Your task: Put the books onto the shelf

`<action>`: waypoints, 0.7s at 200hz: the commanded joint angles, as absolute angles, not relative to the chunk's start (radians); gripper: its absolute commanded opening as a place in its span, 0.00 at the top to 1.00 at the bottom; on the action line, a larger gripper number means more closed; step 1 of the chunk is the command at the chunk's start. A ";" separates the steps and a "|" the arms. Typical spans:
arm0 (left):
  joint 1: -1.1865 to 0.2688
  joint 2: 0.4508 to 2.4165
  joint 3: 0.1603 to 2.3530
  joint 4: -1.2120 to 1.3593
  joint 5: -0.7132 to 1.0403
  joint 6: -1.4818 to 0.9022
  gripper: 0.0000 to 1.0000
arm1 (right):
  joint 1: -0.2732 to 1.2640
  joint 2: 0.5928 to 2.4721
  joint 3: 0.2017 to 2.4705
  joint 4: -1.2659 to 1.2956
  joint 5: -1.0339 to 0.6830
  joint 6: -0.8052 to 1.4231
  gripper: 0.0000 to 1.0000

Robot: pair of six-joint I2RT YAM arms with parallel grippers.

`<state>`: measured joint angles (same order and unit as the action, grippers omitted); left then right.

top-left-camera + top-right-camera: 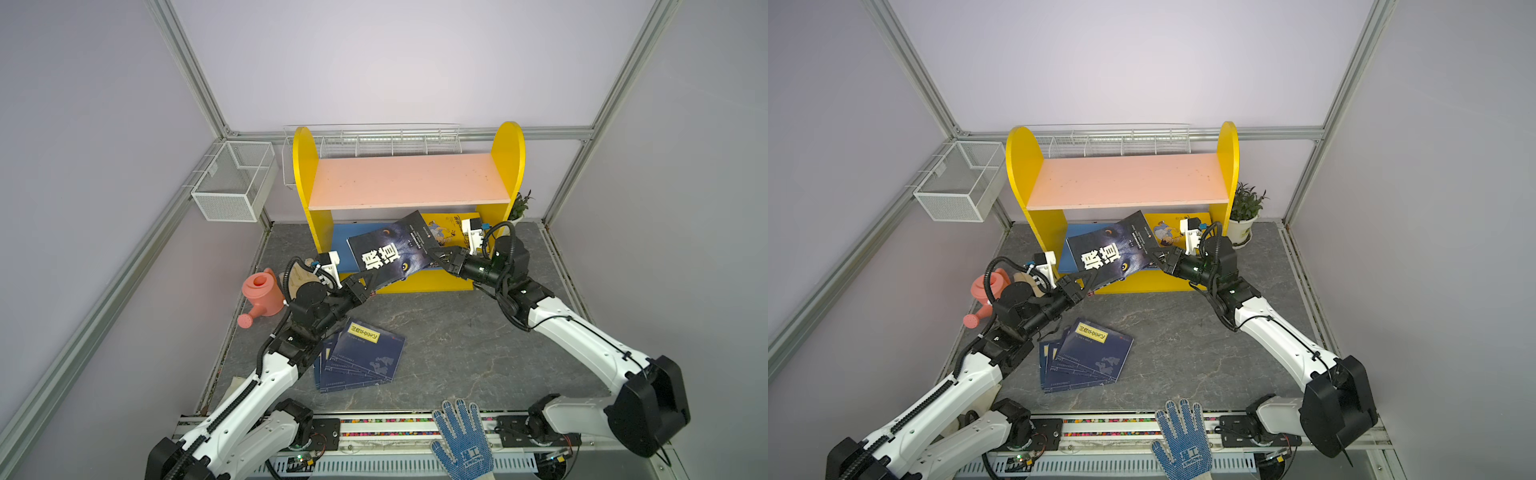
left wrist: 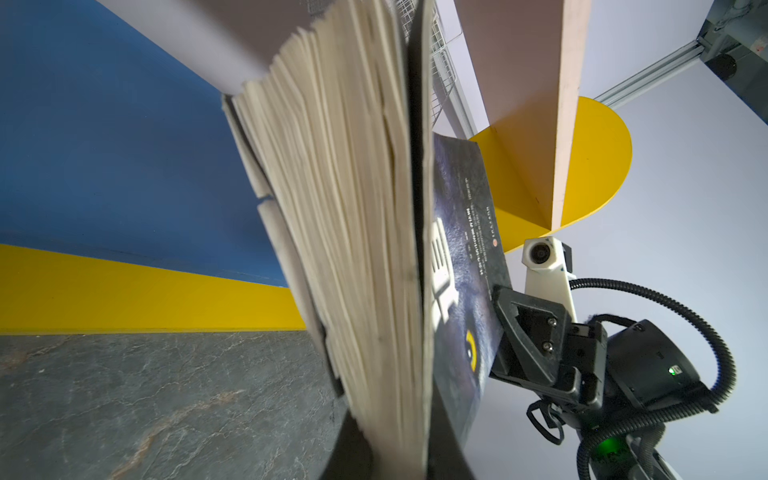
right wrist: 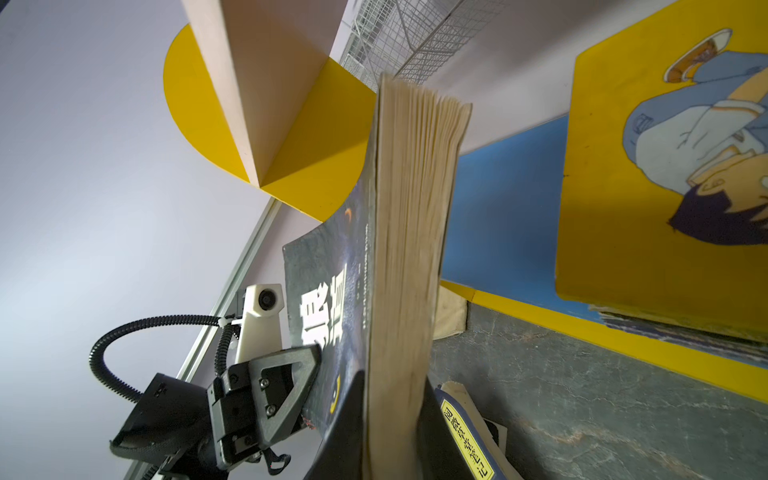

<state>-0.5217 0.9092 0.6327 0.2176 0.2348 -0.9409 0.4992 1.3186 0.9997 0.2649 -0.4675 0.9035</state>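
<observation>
Now, nearest the front, a dotted glove [image 1: 461,436] lies flat, and behind it navy books [image 1: 361,357] fan out on the tabletop [image 1: 478,332]. The left gripper [image 1: 365,282] clamps the dark book [image 1: 390,249] at its near corner and the right gripper [image 1: 436,255] pinches the opposite edge. It hangs tilted over the shelf [image 1: 303,166] and its blue board [image 1: 340,245], where a yellow book [image 1: 446,230] rests

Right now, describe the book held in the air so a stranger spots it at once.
Find the yellow-sided shelf at the back; before its blue lower board, the left gripper and right gripper hold a tilted book. Its dark cover bears big white characters and yellow eyes, unlike the yellow cartoon book behind it or the navy books lying flat.
</observation>
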 commanded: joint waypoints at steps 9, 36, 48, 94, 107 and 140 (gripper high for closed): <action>-0.525 0.858 0.647 0.241 0.204 -0.954 0.48 | 0.479 1.283 0.985 0.363 -0.479 0.931 0.94; -0.519 0.842 0.646 0.177 0.170 -0.975 0.16 | 0.432 1.251 0.955 0.440 -0.491 1.000 0.94; -0.511 0.841 0.639 0.164 0.169 -0.992 0.12 | 0.414 1.237 0.943 0.467 -0.494 1.022 0.94; -0.506 0.864 0.612 0.248 0.218 -1.029 0.07 | 0.379 1.222 0.931 0.540 -0.513 1.088 0.94; -0.505 0.888 0.612 0.284 0.245 -1.034 0.07 | 0.378 1.228 0.928 0.577 -0.523 1.108 0.94; -0.506 0.950 0.633 0.361 0.301 -1.043 0.14 | 0.379 1.239 0.931 0.627 -0.535 1.140 0.94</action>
<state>-0.5106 0.9154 0.6224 0.2661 0.2436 -1.0183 0.3809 1.2678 0.9291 0.4568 -0.5087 1.0756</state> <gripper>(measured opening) 0.894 0.158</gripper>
